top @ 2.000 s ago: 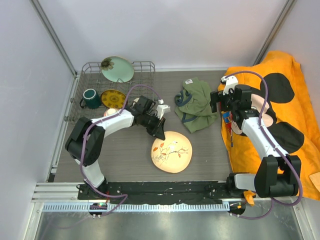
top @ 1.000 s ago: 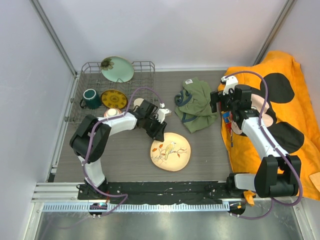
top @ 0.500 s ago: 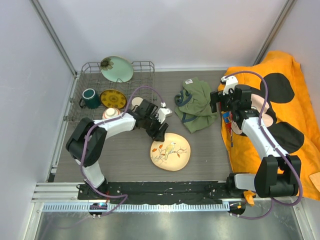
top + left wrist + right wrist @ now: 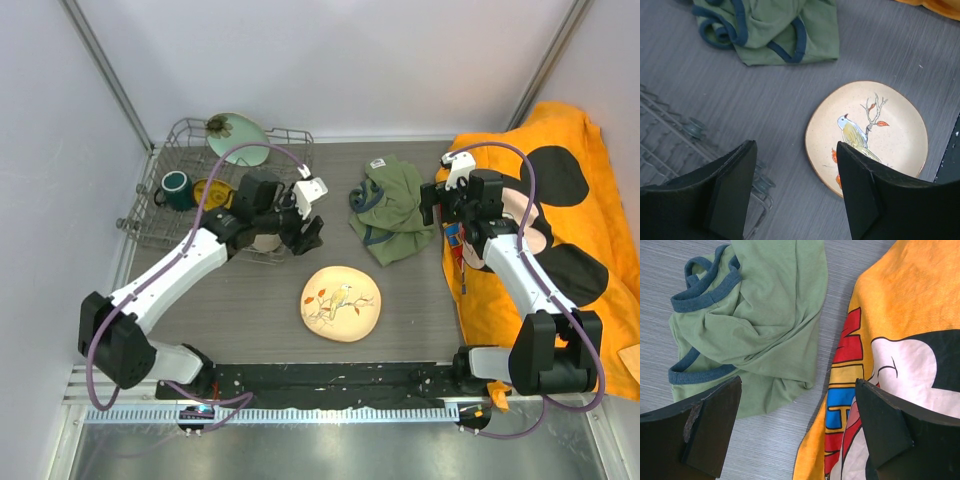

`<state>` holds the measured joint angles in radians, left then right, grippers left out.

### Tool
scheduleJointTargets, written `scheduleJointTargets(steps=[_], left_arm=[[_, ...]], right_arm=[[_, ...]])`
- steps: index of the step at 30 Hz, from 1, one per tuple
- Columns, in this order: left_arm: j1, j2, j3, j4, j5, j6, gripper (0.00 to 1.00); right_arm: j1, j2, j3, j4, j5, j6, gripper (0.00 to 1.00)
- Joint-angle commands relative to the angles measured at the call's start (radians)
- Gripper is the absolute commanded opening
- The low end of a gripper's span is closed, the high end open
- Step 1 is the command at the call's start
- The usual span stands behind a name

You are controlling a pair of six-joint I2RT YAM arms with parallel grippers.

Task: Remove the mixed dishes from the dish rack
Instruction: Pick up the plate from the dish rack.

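The cream floral plate (image 4: 341, 303) (image 4: 867, 135) lies flat on the table in front of the dish rack (image 4: 160, 222) (image 4: 670, 142). In the rack stand a pale green plate (image 4: 238, 135), a dark green mug (image 4: 175, 188) and a small yellow patterned plate (image 4: 208, 190), partly hidden by my left arm. My left gripper (image 4: 307, 237) (image 4: 795, 150) hangs open and empty above the rack's near right corner, up and left of the cream plate. My right gripper (image 4: 432, 208) (image 4: 797, 390) is open over the cloth's edge, holding nothing.
An olive-green cloth garment (image 4: 390, 210) (image 4: 775, 27) (image 4: 755, 325) lies crumpled behind the cream plate. An orange cartoon-print towel (image 4: 550, 230) (image 4: 900, 340) covers the right side. White walls enclose the table at the back and left.
My left gripper has opened, let go of the cream plate and pulled back up toward the rack. The rack has shifted and looks skewed to the left. The right arm has not moved.
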<state>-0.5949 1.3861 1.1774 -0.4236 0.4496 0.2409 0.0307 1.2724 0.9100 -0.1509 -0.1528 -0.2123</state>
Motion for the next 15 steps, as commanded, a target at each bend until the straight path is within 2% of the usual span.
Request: scheduleJointTargets(steps=[1, 7, 10, 13, 15], left_arm=[[0.009, -0.039, 0.048, -0.015, -0.074, 0.047, 0.69], [0.075, -0.026, 0.096, -0.003, -0.152, 0.087, 0.70], [0.164, -0.006, 0.116, 0.046, -0.164, 0.093, 0.70], [0.216, 0.020, 0.157, 0.094, -0.210, 0.149, 0.70], [0.231, 0.057, 0.208, 0.103, -0.239, 0.237, 0.70]], right_arm=[[-0.002, -0.011, 0.010, 0.028, -0.014, -0.015, 1.00], [-0.002, -0.021, 0.010, 0.030, -0.019, -0.015, 1.00], [-0.002, -0.019, 0.010, 0.027, -0.022, -0.015, 1.00], [-0.002, -0.018, 0.012, 0.025, -0.022, -0.015, 1.00], [-0.002, -0.019, 0.012, 0.024, -0.024, -0.018, 1.00]])
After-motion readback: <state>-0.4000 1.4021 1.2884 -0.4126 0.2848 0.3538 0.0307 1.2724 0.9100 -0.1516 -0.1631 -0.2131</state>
